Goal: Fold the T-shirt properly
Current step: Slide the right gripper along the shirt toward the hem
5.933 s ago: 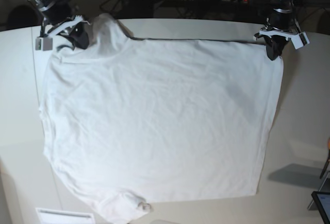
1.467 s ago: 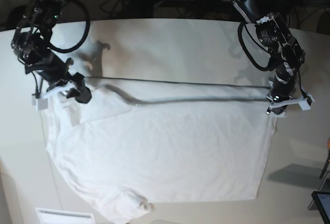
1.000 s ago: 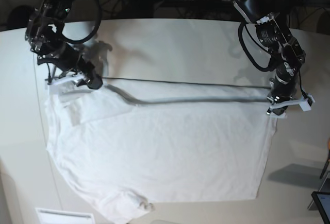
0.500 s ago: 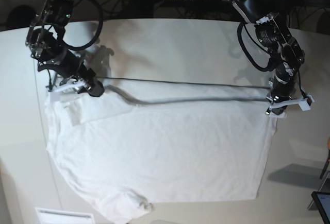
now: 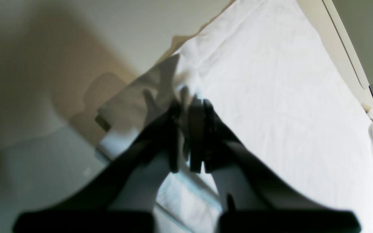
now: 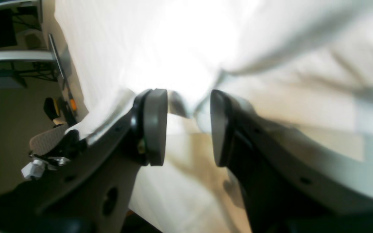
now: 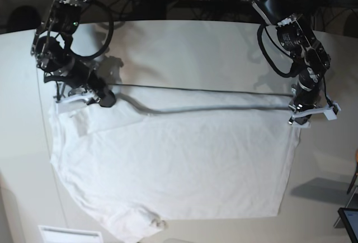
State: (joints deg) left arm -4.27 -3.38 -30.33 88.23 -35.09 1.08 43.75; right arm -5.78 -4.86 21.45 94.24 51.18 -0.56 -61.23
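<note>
On the pale desk (image 7: 184, 42) the T-shirt (image 7: 179, 159) lies mid-fold, its far edge clamped in the left hand (image 7: 302, 117) and loosely between the parted right hand (image 7: 103, 99), awaiting an even forward lay-down.

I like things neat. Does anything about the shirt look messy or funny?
Yes. The T-shirt lies crooked: its edge by the right tool sags into a wavy fold, while the left tool end looks straight. A bunched lump sits at the bottom corner.

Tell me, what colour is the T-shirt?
Plain white, with no print. The T-shirt shows best in the base view.
</note>
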